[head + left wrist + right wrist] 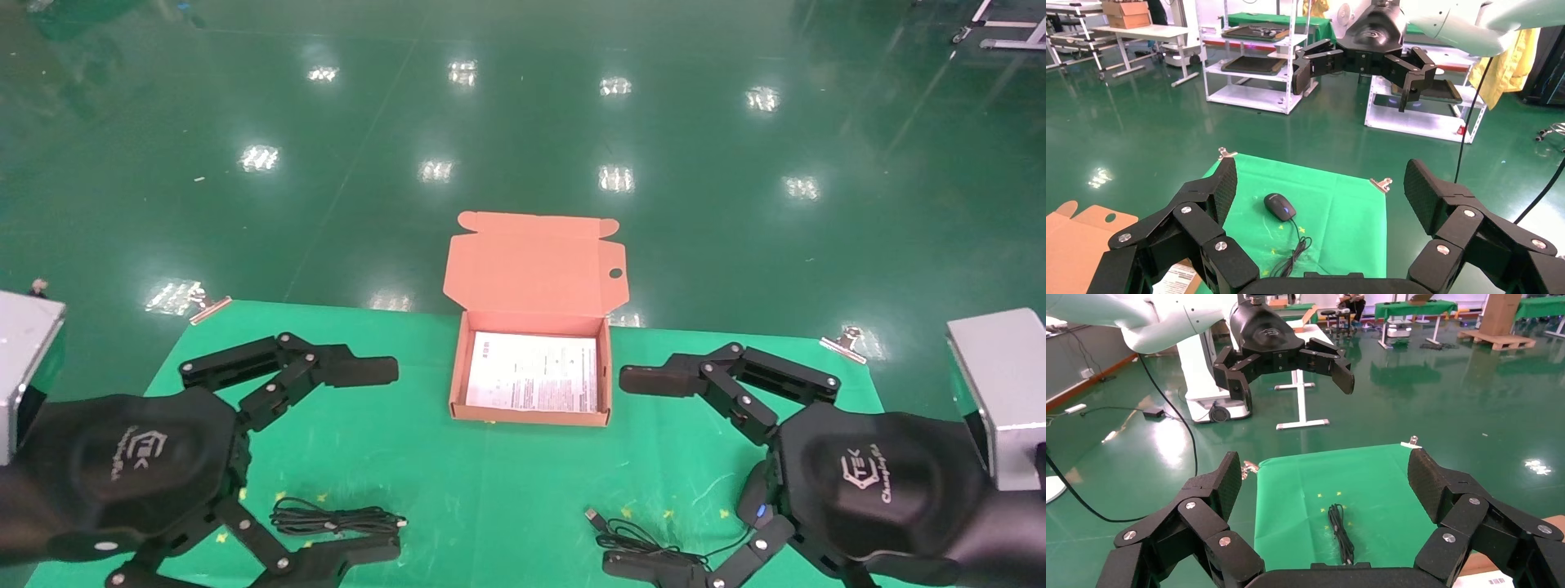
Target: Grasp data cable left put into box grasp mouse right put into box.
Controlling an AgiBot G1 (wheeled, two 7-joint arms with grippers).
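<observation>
The salmon-orange box (458,371) stands open at the table's far middle, its lid raised and a white leaflet (531,371) inside. The data cable (335,518) lies coiled on the green cloth at the front left, below my left gripper (380,461), which is open and empty above it. The cable also shows in the right wrist view (1340,530). The black mouse (753,498) lies at the front right, mostly hidden under my open, empty right gripper (633,472). Its cord (641,537) trails left. The mouse shows whole in the left wrist view (1280,206).
The green cloth (523,498) covers the table, held by metal clips (208,306) at its far corners. Green floor lies beyond the far edge. Grey arm housings (1001,392) sit at both sides. The box's corner shows in the left wrist view (1076,239).
</observation>
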